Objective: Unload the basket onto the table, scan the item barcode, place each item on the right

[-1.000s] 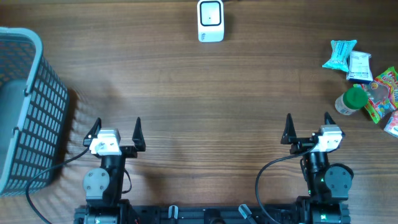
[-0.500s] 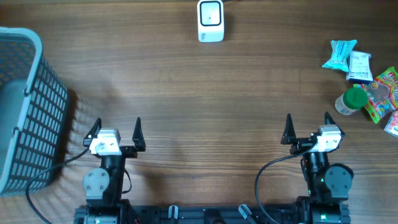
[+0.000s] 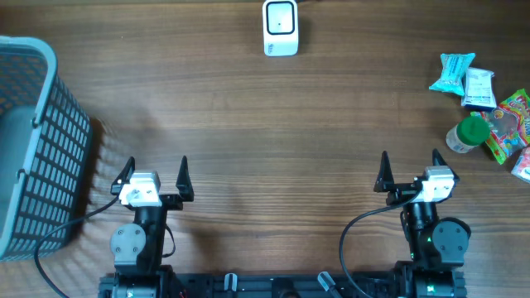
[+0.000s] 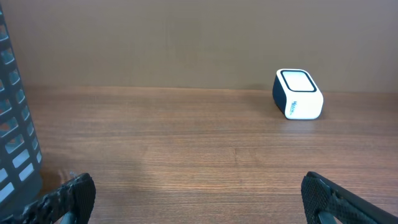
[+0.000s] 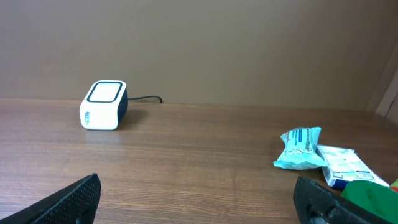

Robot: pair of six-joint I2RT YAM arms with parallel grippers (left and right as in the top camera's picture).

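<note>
Both arms sit at the near edge of the table [image 3: 248, 124], which has a brown wood-grain top with an even matte finish. The left gripper [image 3: 156, 164] has its jaws spread wide and holds nothing; the right gripper [image 3: 409, 157] is the same, released and empty. The scanner [image 3: 281, 27], a white box with dark sides, sits at the far edge near centre, window up, and its cable [image 5: 146, 98] runs off behind it toward the wall. The items lie clustered at the right edge, well apart from the left gripper: a blue packet [image 3: 454, 71], a white packet [image 3: 478, 88] touching it, and a green-capped bottle [image 3: 469, 133] on the near side. We can't tell if the bottle stands or lies. A colourful packet [image 3: 509, 120] sits beside the bottle, cut off by the frame. A grey mesh basket [image 3: 33, 141] takes up the left edge, near the left arm. In the wrist views we see a plain tan-brown wall [image 4: 186, 37] right behind the table's far edge. There is a pale strip [image 5: 388, 93] at the far right, and we can't tell what it is.
</note>
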